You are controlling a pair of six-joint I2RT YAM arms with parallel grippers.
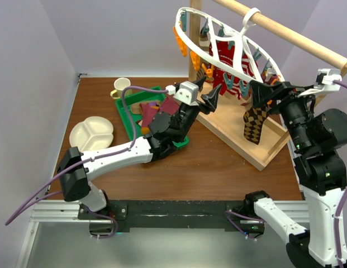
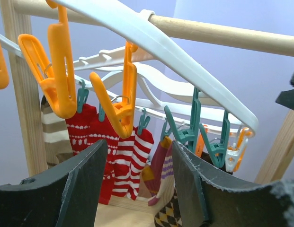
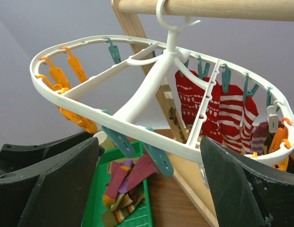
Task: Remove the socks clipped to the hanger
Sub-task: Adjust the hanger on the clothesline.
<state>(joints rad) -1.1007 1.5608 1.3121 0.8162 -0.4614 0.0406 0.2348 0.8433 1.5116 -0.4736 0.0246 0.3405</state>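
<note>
The white oval hanger (image 1: 240, 47) hangs by its hook from a wooden rail. Red patterned and striped socks (image 1: 232, 61) are clipped along its far side, and an argyle sock (image 1: 255, 124) dangles at the right end. My left gripper (image 1: 207, 91) is open just left of the rack, below its rim. In the left wrist view a red-striped sock (image 2: 132, 161) and a maroon sock (image 2: 162, 163) hang beyond the empty left gripper (image 2: 139, 184). My right gripper (image 1: 271, 92) is open beside the argyle sock. In its wrist view the right gripper (image 3: 149, 179) holds nothing, with the hanger (image 3: 137, 106) above.
A green tray (image 1: 122, 120) at the left holds several loose socks (image 1: 153, 111). A white divided plate (image 1: 92, 133) and a cup (image 1: 121, 86) sit near it. The wooden stand base (image 1: 240, 134) carries the rail (image 1: 285, 30). Empty orange clips (image 2: 120, 113) and teal clips (image 2: 189, 132) dangle.
</note>
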